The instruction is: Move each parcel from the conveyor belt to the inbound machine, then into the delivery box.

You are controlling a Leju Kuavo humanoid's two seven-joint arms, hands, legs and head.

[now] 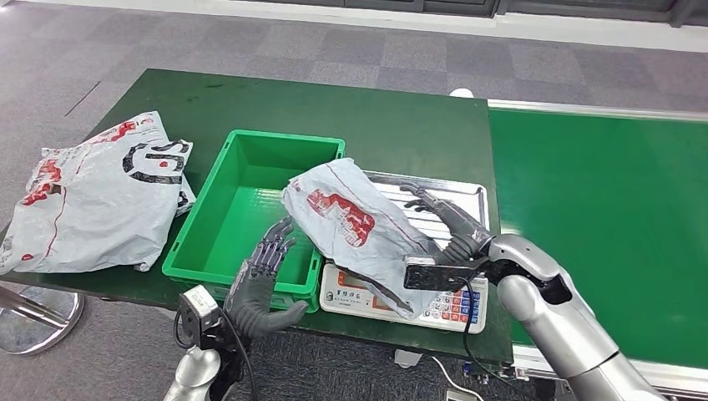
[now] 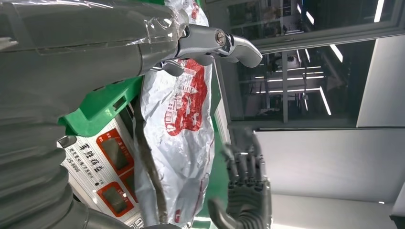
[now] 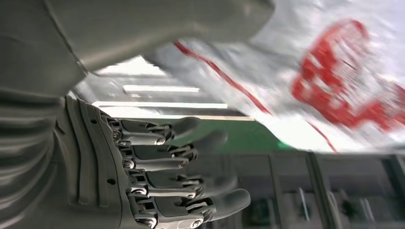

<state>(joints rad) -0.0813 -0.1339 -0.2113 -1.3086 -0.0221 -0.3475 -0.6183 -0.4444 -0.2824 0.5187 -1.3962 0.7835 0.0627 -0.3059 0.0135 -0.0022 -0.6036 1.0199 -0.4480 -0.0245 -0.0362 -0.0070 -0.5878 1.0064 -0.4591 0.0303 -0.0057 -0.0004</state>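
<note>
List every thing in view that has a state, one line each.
Parcel: lying on the scale, overhanging the bin's edge.
Scale: loaded.
Green bin: open, nothing inside.
Big bag: lying flat on the table left of the bin.
Left hand: open, beside the parcel.
Right hand: open, fingers spread behind the parcel.
</note>
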